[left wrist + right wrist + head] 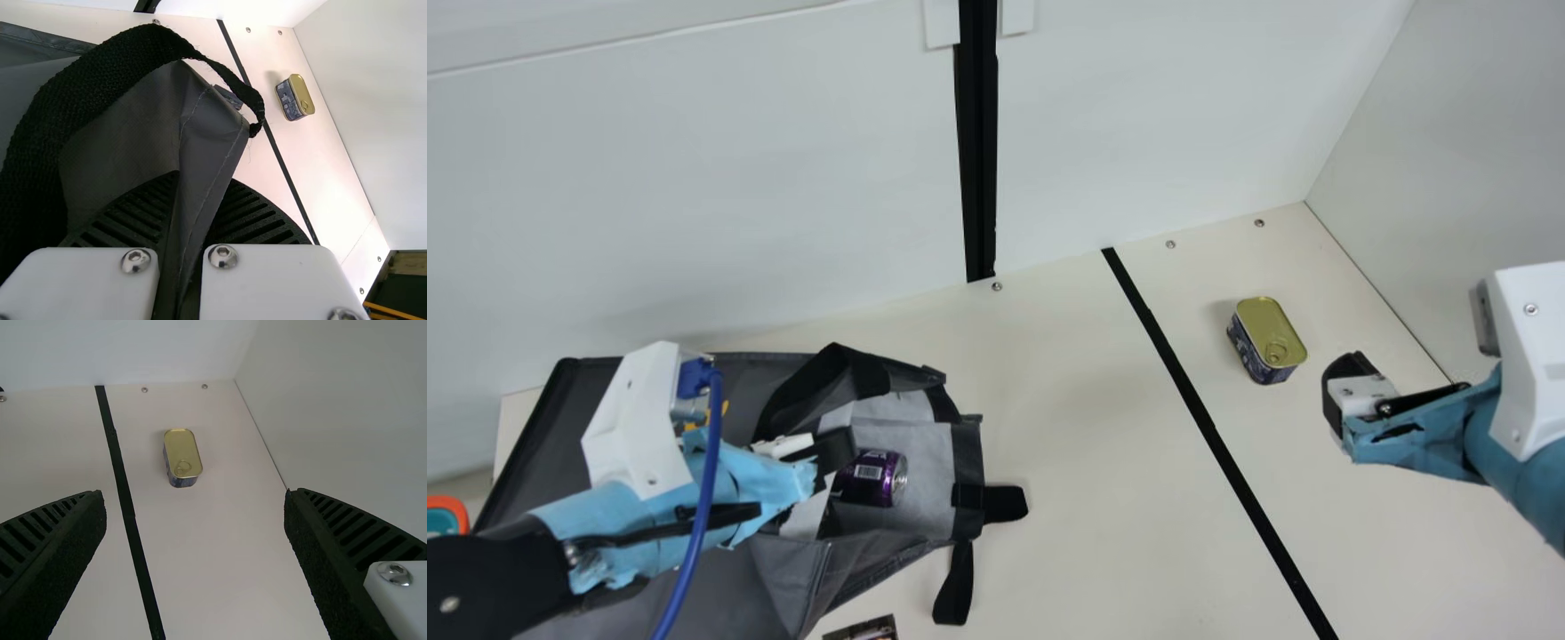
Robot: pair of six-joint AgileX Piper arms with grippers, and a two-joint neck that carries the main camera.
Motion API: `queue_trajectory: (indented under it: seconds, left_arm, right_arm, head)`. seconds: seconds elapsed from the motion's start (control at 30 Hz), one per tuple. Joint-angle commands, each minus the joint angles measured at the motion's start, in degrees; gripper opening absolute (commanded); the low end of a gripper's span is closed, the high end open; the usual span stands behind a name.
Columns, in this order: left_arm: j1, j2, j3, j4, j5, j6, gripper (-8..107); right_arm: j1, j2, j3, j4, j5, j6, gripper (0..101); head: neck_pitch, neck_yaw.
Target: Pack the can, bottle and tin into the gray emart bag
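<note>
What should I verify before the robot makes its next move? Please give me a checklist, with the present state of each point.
1. Left tool closed on the fabric of the gray bag: ok.
2. Can lying inside the bag's mouth: ok.
3. Right tool open, with nothing between its fingers: ok.
4. Tin standing free on the table, nothing on top of it: ok.
5. Tin packed: not ok, it is outside the bag.
6. Bottle packed: cannot tell.
</note>
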Motion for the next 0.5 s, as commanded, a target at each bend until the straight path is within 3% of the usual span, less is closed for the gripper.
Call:
queue_trajectory:
  seconds: [0.0, 0.33, 0.47]
  left_arm:
    - [0.0, 0.0, 0.0, 0.0, 0.0, 0.0, 10]
    - [0.0, 0.0, 0.0, 0.0, 0.0, 0.0, 10]
    - [0.0, 0.0, 0.0, 0.0, 0.0, 0.0, 10]
  right_arm:
    - [-0.1, 0.4, -1.7, -0.2, 2.4, 0.2, 91]
    - [-0.4, 2.7, -9.2, -1.4, 11.5, 0.7, 91]
    - [-2.0, 3.4, -8.8, -0.2, 11.7, -0.4, 91]
  head:
    - [-1.3, 0.0]
    - [-1.3, 0.0]
    - [-1.3, 0.0]
